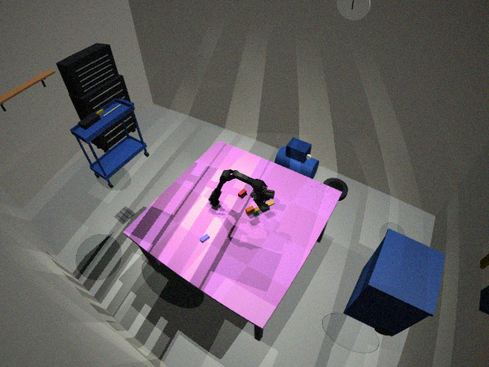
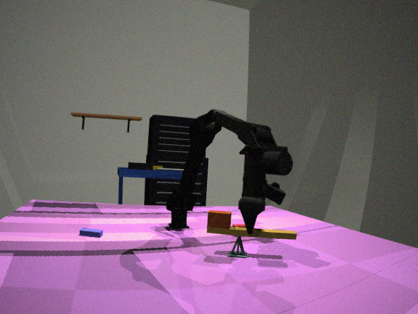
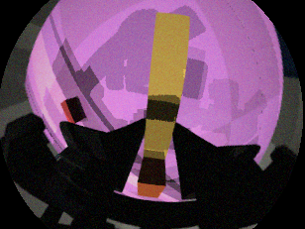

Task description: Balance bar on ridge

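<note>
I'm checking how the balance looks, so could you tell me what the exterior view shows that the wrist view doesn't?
Only the exterior view shows the green ridge under the yellow bar, the bar clear of the pink table, the orange block on the bar's end, and a blue block lying apart. Only the wrist view shows the bar lengthwise running between the fingers. Both show the claw shut on the bar.

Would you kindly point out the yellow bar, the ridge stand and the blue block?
yellow bar [image 2: 277, 233], exterior view, its right end.
ridge stand [image 2: 238, 250], exterior view, its legs.
blue block [image 2: 90, 232], exterior view, its side face.
</note>
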